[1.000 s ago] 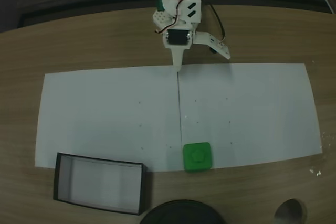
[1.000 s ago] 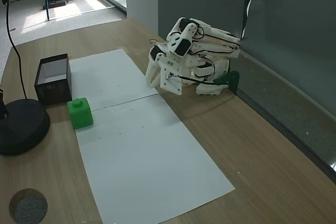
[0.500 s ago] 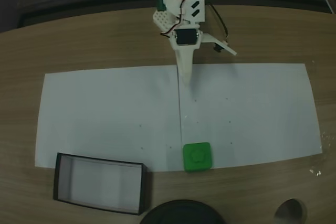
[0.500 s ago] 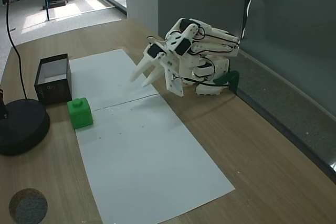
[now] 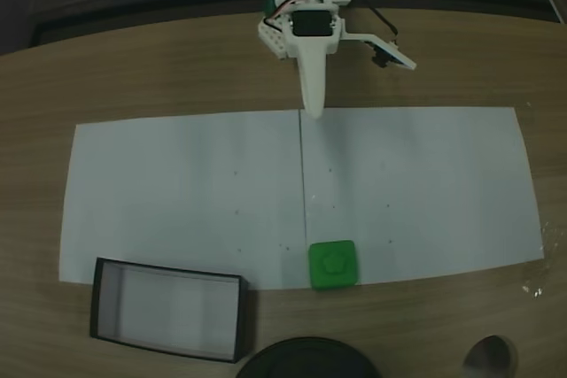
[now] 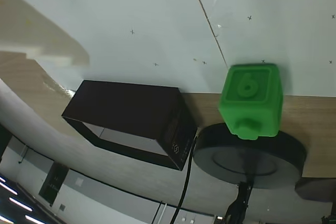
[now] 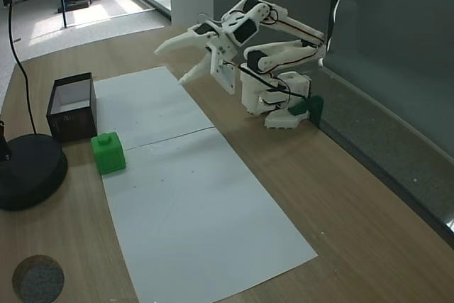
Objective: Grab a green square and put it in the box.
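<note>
Gripper (image 7: 177, 62) raised well apart from the green square (image 5: 332, 264), fingers spread and empty; recommend descending squarely over it before closing, avoiding the box (image 5: 168, 309).

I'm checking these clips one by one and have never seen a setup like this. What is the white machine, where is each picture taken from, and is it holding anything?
The white machine is a small robot arm at the far edge of a wooden table. Its gripper is a two-finger claw, open and empty, raised in the air above the white paper sheets.

One fixed view looks straight down on the table, another fixed view looks from the side, and the wrist view comes from a camera riding on the arm, so it looks tilted.

On the paper's near edge sits the green square, a small block with a knob on top. Beside it, apart from it, is the box, a shallow black-walled tray with nothing in it. A round black base stands nearby.
</note>
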